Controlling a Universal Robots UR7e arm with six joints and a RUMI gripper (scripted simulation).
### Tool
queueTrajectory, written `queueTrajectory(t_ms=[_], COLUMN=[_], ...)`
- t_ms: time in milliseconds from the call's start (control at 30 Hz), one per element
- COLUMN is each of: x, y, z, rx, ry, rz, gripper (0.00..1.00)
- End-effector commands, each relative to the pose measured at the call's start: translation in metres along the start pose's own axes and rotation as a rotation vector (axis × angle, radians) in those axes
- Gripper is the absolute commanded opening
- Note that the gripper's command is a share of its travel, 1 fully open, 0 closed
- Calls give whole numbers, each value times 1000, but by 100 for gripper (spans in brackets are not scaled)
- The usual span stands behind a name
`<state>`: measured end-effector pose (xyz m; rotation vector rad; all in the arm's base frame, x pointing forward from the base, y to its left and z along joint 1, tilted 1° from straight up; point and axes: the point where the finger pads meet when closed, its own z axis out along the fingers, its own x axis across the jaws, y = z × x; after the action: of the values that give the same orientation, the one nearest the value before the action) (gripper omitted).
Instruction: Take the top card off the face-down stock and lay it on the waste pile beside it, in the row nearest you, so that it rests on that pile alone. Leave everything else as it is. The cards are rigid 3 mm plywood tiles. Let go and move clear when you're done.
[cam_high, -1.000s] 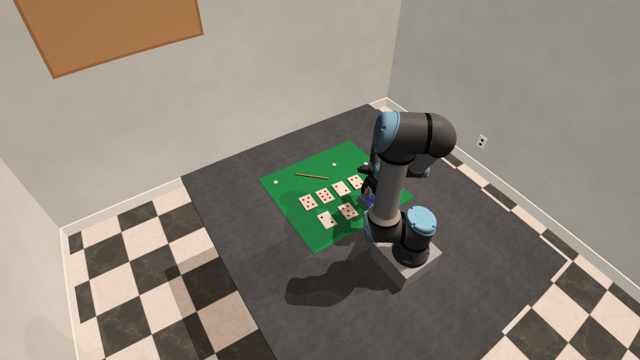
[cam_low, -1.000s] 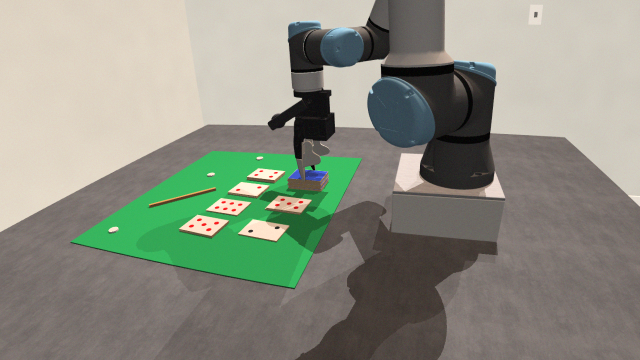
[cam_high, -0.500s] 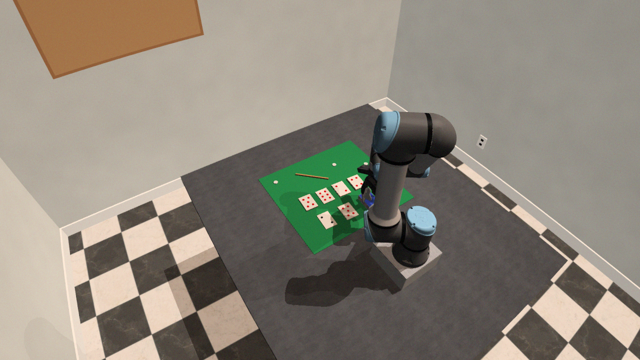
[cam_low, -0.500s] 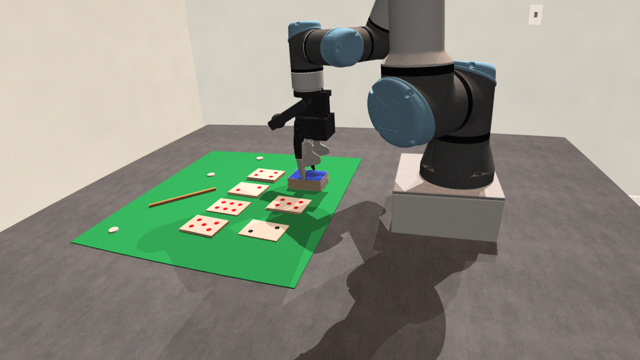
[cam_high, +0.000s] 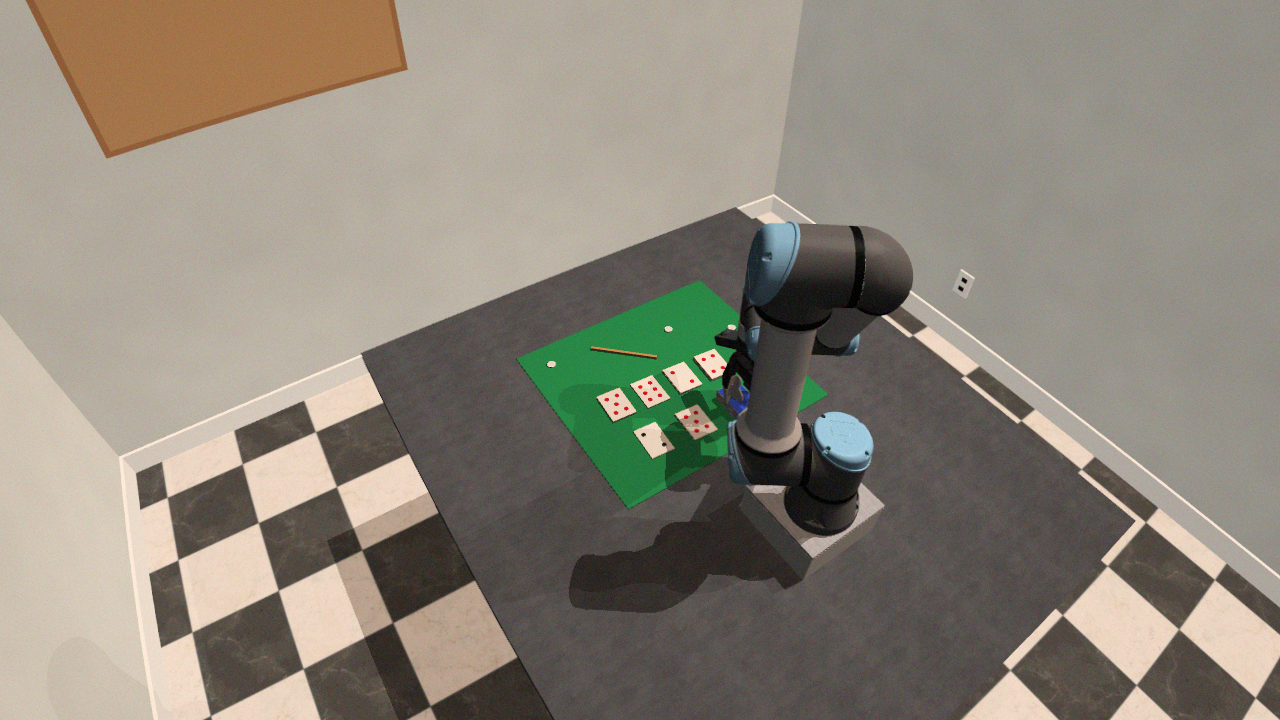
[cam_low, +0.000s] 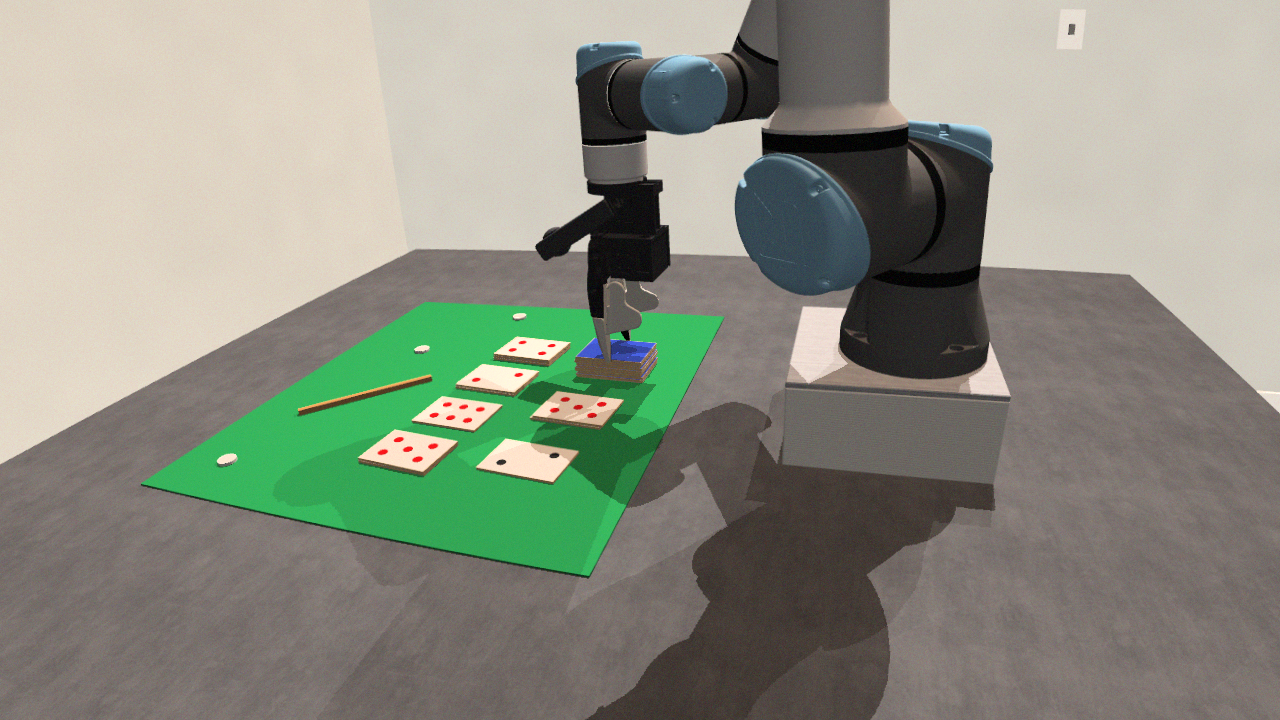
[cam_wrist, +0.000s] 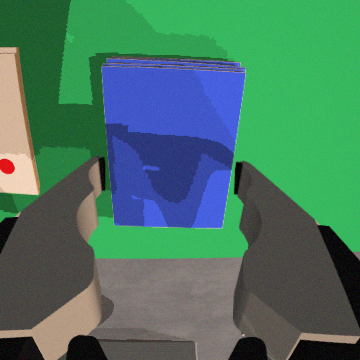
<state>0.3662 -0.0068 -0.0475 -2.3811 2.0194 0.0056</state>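
Observation:
The face-down stock (cam_high: 731, 402) (cam_low: 617, 352) (cam_wrist: 170, 130) is a small stack of blue-backed tiles on the green mat (cam_high: 572, 371) (cam_low: 268, 447) (cam_wrist: 300, 100), at the robot's end of the near row. Beside it lies the waste pile (cam_high: 695, 421) (cam_low: 577, 408), a face-up card with red pips; its edge shows at the left of the wrist view (cam_wrist: 15, 115). My gripper (cam_high: 733, 391) (cam_low: 612, 336) (cam_wrist: 170, 162) is down at the top card, one finger at each long edge. The fingers are open and close to the edges. I see no firm grip.
A face-up card with two black pips (cam_high: 654, 438) (cam_low: 526, 459) lies further along the near row. Several red-pip cards (cam_high: 650, 390) (cam_low: 456, 412) form the far row. A thin wooden stick (cam_low: 364, 394) and white discs (cam_low: 227, 459) lie beyond. The robot's base block (cam_low: 895, 420) stands right of the mat.

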Motion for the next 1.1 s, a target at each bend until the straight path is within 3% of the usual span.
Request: queueTrajectory(t_ms=[0, 1067], x=[0, 0], y=[0, 0], z=[0, 0], rx=[1, 1], ry=[1, 1], rz=[0, 0], gripper=[42, 39])
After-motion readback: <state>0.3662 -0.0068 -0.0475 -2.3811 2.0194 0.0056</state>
